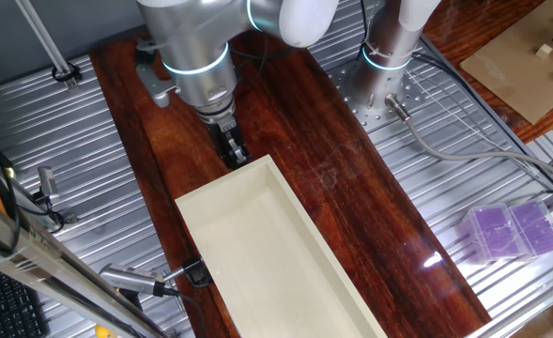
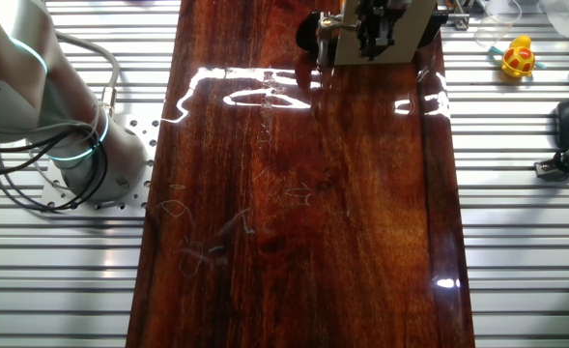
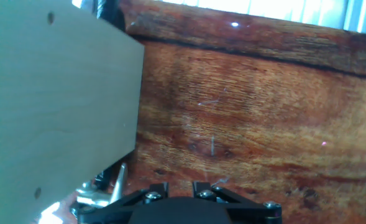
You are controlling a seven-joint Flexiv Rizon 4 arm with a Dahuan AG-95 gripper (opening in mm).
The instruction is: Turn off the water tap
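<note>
My gripper (image 1: pixel 232 148) hangs point-down just beyond the far end of the cream box (image 1: pixel 257 246), well above the wooden board. Its black fingers stand close together with nothing between them. In the hand view a chrome tap part (image 3: pixel 117 182) shows at the lower left, beside the box wall (image 3: pixel 58 106) and left of my gripper (image 3: pixel 181 185), not between the jaws. In the other fixed view the gripper (image 2: pixel 372 37) stands in front of the box end (image 2: pixel 408 41) at the top edge. That view shows the tap part too.
A dark wooden board (image 1: pixel 351 188) lies on the ribbed metal table. A black clamp (image 1: pixel 196 273) and a chrome rod (image 1: pixel 130 280) sit at the box's near left. A purple box (image 1: pixel 511 231) is at the right. The arm base (image 2: pixel 81 159) stands at the upper right.
</note>
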